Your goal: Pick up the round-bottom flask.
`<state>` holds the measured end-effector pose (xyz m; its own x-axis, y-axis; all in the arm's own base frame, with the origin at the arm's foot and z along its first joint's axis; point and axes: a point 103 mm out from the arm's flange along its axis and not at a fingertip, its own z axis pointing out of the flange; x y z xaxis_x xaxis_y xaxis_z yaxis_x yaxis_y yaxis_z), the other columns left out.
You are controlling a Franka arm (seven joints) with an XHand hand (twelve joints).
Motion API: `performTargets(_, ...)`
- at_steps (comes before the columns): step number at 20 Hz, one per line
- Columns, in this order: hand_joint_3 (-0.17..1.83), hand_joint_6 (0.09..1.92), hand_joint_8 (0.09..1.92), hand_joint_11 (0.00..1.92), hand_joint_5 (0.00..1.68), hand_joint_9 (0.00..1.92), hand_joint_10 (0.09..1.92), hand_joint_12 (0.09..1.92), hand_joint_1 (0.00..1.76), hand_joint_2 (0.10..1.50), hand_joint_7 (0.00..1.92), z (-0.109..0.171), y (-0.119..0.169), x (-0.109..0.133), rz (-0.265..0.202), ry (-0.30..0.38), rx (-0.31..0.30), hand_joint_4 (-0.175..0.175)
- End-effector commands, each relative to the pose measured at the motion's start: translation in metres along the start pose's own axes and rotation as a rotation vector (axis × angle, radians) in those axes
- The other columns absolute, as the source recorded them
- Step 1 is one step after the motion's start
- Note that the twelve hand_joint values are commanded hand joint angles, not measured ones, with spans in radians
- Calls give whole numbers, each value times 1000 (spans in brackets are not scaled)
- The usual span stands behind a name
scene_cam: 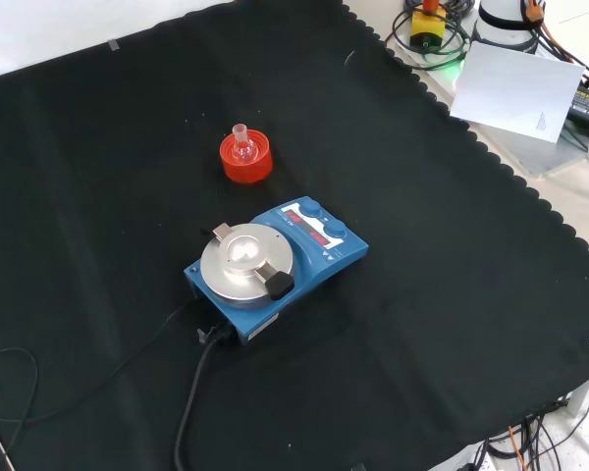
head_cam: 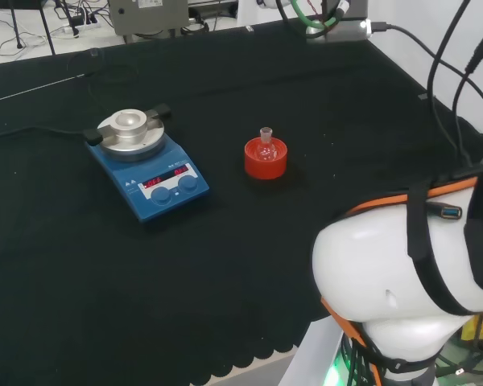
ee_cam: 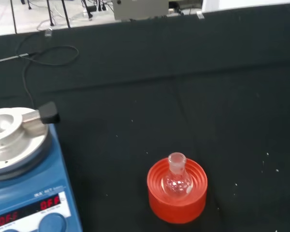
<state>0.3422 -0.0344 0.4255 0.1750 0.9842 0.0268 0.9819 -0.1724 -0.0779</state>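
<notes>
We see the flask [head_cam: 266, 145] sitting upright in its red ribbed stand [head_cam: 266, 161] near the middle of the black cloth [head_cam: 225, 281], neck up, and it is small and clear, so in the head view we make out little more than its neck and a glint of the bulb. From the front view the flask [scene_cam: 241, 145] sits in the stand [scene_cam: 246, 162] just beyond the blue stirrer [scene_cam: 275, 270], apart from it, with bare cloth [scene_cam: 452, 324] between them. Up close in the wrist view the flask [ee_cam: 177, 179] shows best: a round bulb nested in the stand [ee_cam: 177, 198], a short neck rising from it, and whether anything is inside we cannot tell. The stirrer [ee_cam: 19, 174] is cut off at that picture's edge, with its metal plate and part of its red display showing. In the head view the stirrer [head_cam: 149, 169] stands left of the stand, well apart, and the arm's white link [head_cam: 394, 281] bulks large at lower right, cut by the frame. As for the hand, we cannot tell its state. A black cable [scene_cam: 191, 412] runs from the stirrer toward the front view's bottom edge.
</notes>
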Motion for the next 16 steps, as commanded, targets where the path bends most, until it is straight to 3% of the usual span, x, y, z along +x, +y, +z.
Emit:
performTargets(1,292,293,551,0,323,198,680,1176,225,1257,126,53,51,-40,49,46,56,-26)
performTargets(8,257,185,549,0,319,186,686,1157,298,1202,119,101,83,-52,65,60,113,-27)
performTargets(16,246,87,558,0,309,186,696,1163,375,1121,115,154,102,-47,54,97,173,-28)
